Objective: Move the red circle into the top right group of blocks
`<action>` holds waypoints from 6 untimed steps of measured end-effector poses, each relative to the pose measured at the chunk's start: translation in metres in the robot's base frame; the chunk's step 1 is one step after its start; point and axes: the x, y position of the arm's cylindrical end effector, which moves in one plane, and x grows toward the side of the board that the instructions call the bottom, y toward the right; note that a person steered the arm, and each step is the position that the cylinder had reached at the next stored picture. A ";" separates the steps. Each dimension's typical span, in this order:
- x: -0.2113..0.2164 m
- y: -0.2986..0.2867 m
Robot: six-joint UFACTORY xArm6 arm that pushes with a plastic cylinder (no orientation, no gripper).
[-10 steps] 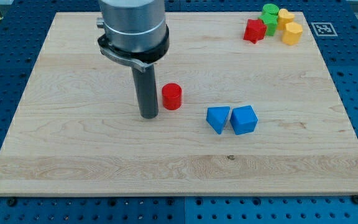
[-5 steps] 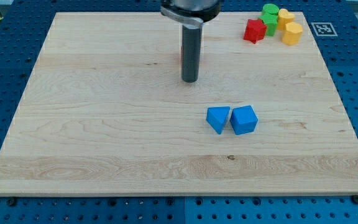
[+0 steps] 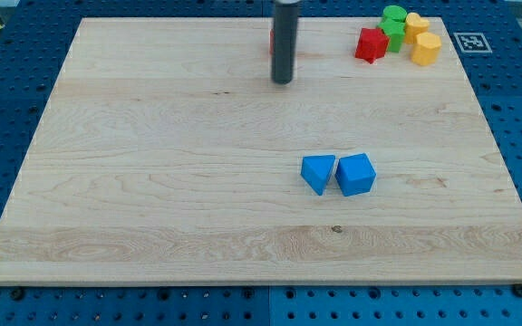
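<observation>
Resting on the pale wooden board (image 3: 152,181), my tip (image 3: 283,81) — the blunt lower end of a straight dark rod, with nothing to spread or pinch — sits in the upper middle of the view; the small red plastic circle (image 3: 272,40) is almost wholly hidden behind the rod, only a thin red sliver showing at the rod's left edge, so it appears to lie just above the tip, towards the view's top, and I cannot tell whether they touch.

To do this step well, I judge the push should now turn towards the view's right; the tip wants to come round to the circle's left side and drive it along the top edge, slowly, since a round block slips off a rod easily; it should stop as the circle meets the group, lest that group scatter.

Of the circle itself little shows — bright red, low, its shape not readable here.

Further right and lower, well apart from all this, two blue blocks lie touching: a blue wedge-like block (image 3: 317,172) and a blue cube-like block (image 3: 355,174); they are out of the path.

At the top right stands the group: a red block (image 3: 370,44), a green block (image 3: 392,23), a yellow block (image 3: 417,23) and a second yellow block (image 3: 426,48), packed close.
</observation>
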 end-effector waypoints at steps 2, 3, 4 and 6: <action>-0.053 -0.025; -0.078 0.029; -0.086 0.082; -0.081 0.035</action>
